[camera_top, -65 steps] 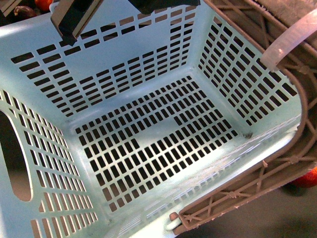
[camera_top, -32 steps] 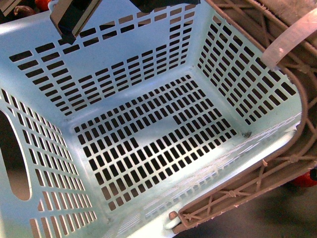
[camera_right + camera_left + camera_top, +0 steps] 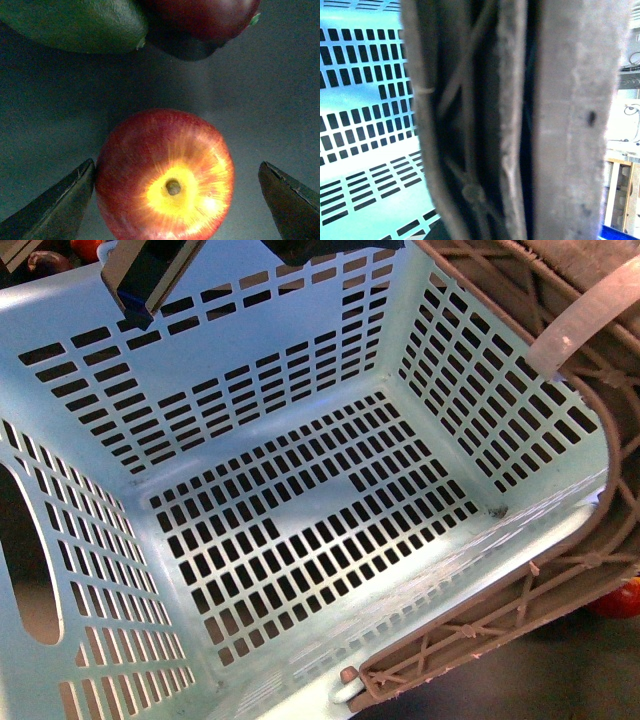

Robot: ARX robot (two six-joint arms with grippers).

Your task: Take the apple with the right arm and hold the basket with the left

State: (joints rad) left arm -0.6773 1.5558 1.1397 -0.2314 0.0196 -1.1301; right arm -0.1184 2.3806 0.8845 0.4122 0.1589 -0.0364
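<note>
The pale turquoise basket (image 3: 300,530) fills the front view, tilted, with its inside bare. Its brown lattice handle (image 3: 560,580) runs along the right rim and carries a white zip tie (image 3: 580,315). In the left wrist view my left gripper (image 3: 520,150) is shut on the handle (image 3: 465,150). A black block (image 3: 145,275) shows at the basket's far left rim. In the right wrist view the red apple (image 3: 165,175), its yellow stem patch facing the camera, lies between the open fingers of my right gripper (image 3: 175,205). The left fingertip (image 3: 60,205) is almost touching the apple.
A green fruit (image 3: 75,25) and a dark-red fruit (image 3: 200,20) lie just beyond the apple on the dark surface. In the front view a red fruit (image 3: 620,598) peeks out past the basket's right side and small fruits (image 3: 60,255) show at the top left.
The basket and the black block at its far rim have shifted very slightly; the hold on the handle is unchanged.
</note>
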